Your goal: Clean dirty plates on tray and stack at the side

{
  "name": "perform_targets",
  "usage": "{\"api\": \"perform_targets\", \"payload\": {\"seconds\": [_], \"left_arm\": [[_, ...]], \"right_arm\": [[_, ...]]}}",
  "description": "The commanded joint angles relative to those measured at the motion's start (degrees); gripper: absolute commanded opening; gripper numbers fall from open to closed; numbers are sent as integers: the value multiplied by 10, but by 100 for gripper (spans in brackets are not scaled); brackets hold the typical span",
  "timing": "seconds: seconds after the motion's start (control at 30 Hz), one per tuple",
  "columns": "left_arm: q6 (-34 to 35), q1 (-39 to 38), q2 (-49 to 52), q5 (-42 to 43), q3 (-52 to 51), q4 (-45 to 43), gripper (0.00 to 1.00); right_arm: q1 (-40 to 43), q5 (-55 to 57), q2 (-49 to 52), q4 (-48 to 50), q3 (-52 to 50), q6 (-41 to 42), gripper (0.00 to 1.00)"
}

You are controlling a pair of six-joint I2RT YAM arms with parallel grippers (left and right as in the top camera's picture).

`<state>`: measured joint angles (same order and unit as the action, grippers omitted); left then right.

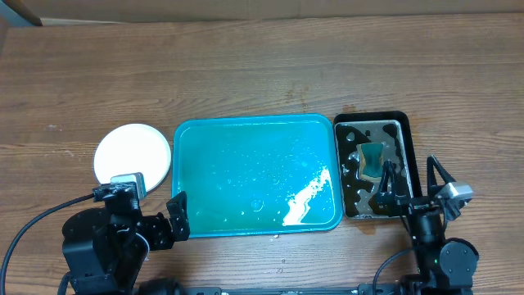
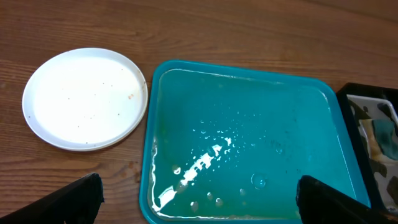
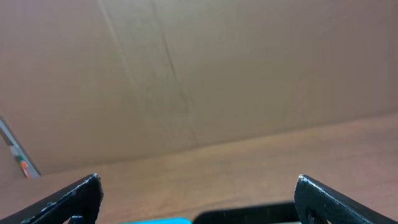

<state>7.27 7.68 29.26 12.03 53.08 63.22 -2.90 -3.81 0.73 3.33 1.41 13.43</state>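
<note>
A white plate (image 1: 131,153) lies on the table left of the teal tray (image 1: 188,164); any plates under it are hidden, and no pale yellow plate shows. In the left wrist view the plate (image 2: 84,98) has a few tiny specks. The tray (image 2: 249,74) holds only water drops and glare. My left gripper (image 1: 151,209) is open and empty at the tray's near left corner, and its fingers frame the tray's near edge in the left wrist view (image 2: 202,202). My right gripper (image 1: 409,184) is open and empty over the near end of the black tray, and it also shows in the right wrist view (image 3: 199,202).
A narrow black tray (image 1: 405,131) of water with a teal sponge (image 1: 372,160) stands right of the teal tray; its corner shows in the left wrist view (image 2: 373,93). A cardboard wall (image 3: 186,68) stands behind the table. A small wet patch lies near the tray's front edge.
</note>
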Motion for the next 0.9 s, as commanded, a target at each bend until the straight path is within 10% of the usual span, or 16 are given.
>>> {"api": "perform_targets", "payload": {"seconds": [0.0,0.87], "left_arm": [[-9,-1,-4,9,-3,0,100],[-9,-1,-4,9,-3,0,100]], "right_arm": [[13,0,-6,-26,-9,-5,100],[14,-25,-6,-76,-9,-94,100]]}}
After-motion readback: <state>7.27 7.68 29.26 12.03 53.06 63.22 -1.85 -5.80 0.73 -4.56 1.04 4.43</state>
